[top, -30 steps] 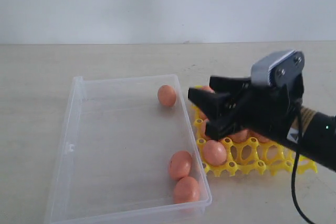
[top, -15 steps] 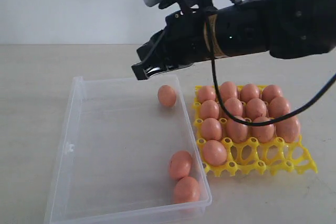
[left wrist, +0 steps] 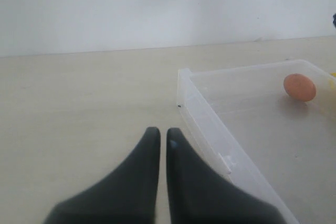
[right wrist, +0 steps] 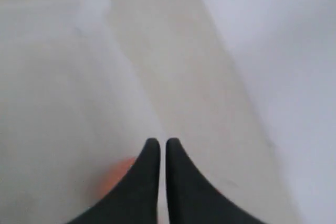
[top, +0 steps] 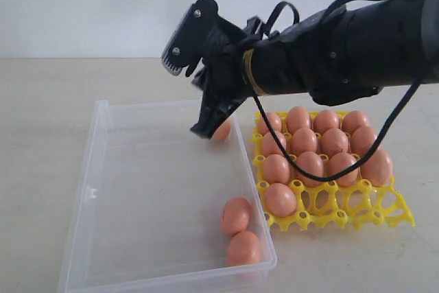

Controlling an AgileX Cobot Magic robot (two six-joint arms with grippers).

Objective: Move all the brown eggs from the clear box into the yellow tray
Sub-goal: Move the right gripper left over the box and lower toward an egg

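My right end effector (top: 202, 130) had moved above the far brown egg (top: 223, 131) in the clear box (top: 95, 169), jaws together, gripping nothing.

Three brown eggs (top: 235, 215) in clear box (top: 103, 169), thirteen in yellow tray (top: 343, 217) alongside

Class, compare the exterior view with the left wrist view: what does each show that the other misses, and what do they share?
Exterior only: the eggs seated in the yellow tray, the right gripper over the clear box at its far corner, two eggs in its near corner. Left wrist only: the left gripper, shut, above the table. Both: the clear box and one brown egg by its far wall.
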